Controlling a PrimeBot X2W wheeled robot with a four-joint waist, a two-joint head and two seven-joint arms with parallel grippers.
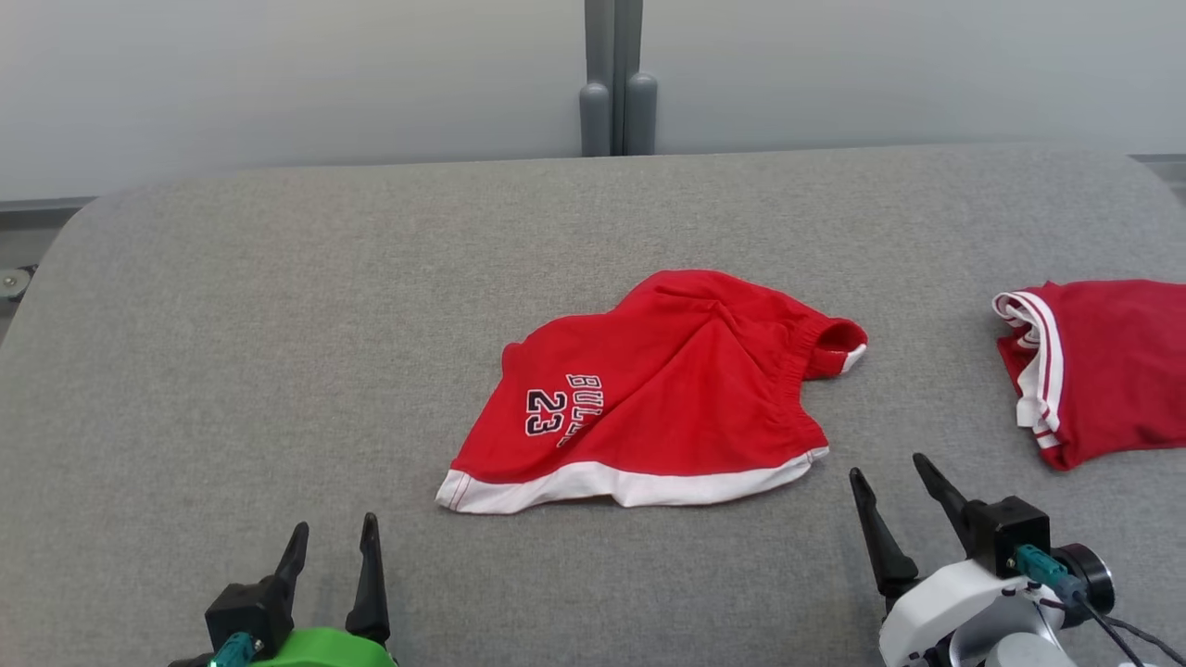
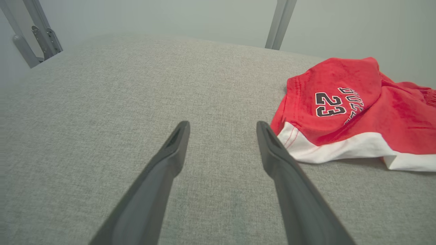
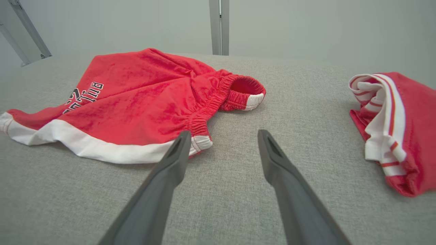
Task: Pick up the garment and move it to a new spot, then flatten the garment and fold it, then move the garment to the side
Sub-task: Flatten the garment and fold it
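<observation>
The red knit shorts point(image 1: 667, 389), with a white hem band point(image 1: 630, 484) and a dark number print point(image 1: 565, 408), lie loose and rumpled near the middle of the grey fabric-covered table point(image 1: 232, 324). We judge the task to be at an early stage. The cloth is bunched toward the elastic waistband point(image 3: 211, 105), one corner is curled over, and nothing is smoothed or folded. We cannot tell from how the shorts lie whether this is their new spot. As we read it, the flattening, the fold and the move to the side are all left to do.

The left gripper point(image 1: 335, 526) sits low at our near left, fingers spread and empty, well apart from the shorts. The right gripper point(image 1: 887, 468) is just beside the hem's right corner, fingers also spread with nothing between them, and not touching the cloth.

A second red garment with white and red stripes point(image 1: 1103, 371) lies at the far right, apart from the shorts and cut off by the edge of the head view. We cannot make out how neatly it is folded. The lettering beside the number runs into a crease and is only partly legible. The shorts' lower layers and second leg opening are hidden under the folds.
</observation>
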